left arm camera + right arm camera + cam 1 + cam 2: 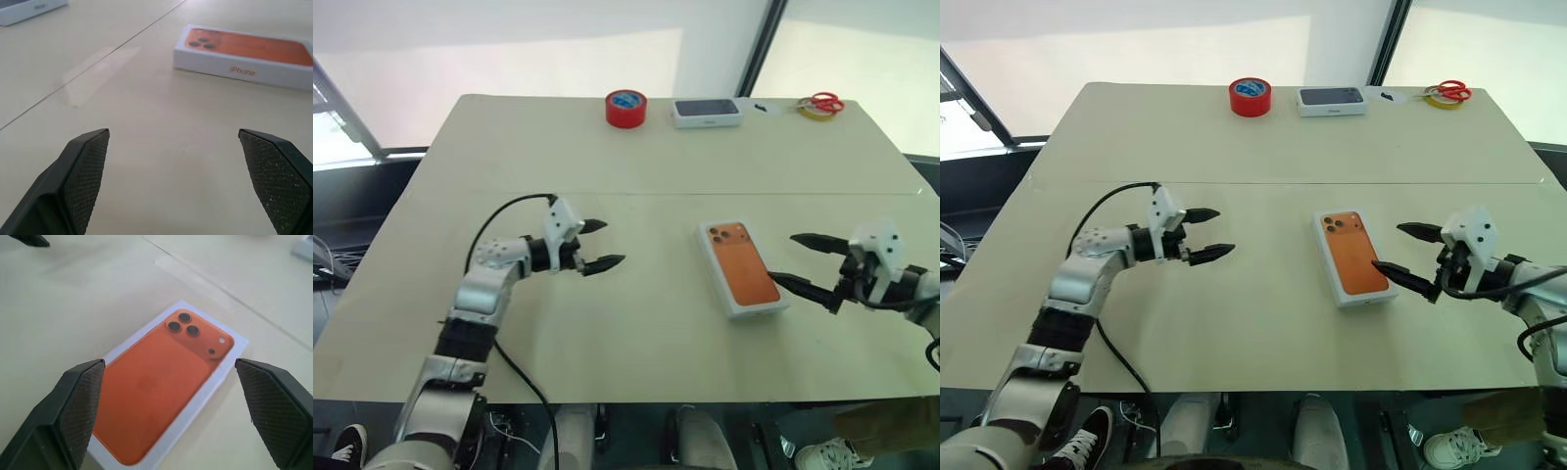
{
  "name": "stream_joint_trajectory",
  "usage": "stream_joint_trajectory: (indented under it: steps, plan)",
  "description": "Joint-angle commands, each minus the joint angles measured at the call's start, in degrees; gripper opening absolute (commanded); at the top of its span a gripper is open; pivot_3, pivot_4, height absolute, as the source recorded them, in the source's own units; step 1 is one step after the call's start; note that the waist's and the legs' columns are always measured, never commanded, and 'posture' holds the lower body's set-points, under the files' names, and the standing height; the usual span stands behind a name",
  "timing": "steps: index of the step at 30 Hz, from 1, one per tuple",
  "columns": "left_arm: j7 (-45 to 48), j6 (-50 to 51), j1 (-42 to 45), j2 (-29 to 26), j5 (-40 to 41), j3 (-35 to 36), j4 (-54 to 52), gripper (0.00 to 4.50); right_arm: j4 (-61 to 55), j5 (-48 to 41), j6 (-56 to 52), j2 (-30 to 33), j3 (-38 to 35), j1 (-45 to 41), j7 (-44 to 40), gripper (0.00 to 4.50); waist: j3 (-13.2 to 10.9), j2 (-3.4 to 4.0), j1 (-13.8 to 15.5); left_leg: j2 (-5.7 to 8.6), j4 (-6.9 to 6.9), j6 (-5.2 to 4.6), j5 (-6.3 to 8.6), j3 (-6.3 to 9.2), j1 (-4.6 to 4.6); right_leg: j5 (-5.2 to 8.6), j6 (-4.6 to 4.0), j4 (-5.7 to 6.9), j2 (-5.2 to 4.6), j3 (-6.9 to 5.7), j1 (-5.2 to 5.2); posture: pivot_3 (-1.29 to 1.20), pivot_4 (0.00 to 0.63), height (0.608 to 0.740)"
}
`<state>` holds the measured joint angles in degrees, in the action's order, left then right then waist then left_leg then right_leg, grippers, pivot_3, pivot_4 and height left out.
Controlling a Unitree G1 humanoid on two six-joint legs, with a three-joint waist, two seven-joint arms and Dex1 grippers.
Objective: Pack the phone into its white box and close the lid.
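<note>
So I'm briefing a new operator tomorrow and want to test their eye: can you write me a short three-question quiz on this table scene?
1. True or false: the lid sits closed on the white box.
2. Which item stands at the table's far edge? A) red tape roll B) green mug C) blue bowl
3. Fill in: both the left claw and the right claw are ____, holding nothing.

Key: 1 true; 2 A; 3 open
</note>
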<state>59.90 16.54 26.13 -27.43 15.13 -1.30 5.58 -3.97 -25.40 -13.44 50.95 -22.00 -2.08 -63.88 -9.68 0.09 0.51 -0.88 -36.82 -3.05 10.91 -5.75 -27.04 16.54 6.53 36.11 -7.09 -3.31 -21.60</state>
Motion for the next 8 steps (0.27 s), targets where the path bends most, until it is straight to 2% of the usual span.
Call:
stream_joint_trajectory:
  steps: [1, 8]
  plan:
    - [1.1, 2.7, -3.3, -4.7, 4.8, 5.9, -6.1, 4.47, 1.5, -0.8, 2.2, 0.9, -3.3, 0.6, -1.1, 4.5, 0.0, 0.01, -0.1, -0.01, 0.03, 0.01, 0.0, 0.0, 0.03, 0.0, 0.0, 0.0, 0.0, 0.01, 0.0, 0.0, 0.15, 0.74]
    - [0.4, 6.8, -10.5, -10.6, 8.7, 11.0, -8.7, 4.47, 3.0, 0.6, 4.3, 0.9, -1.6, -0.1, -1.4, 4.5, 0.0, 0.01, 0.1, 0.06, 0.63, 0.16, -0.09, -0.2, 0.59, 0.02, -0.04, -0.13, -0.15, 0.09, 0.19, 0.0, 0.15, 0.74]
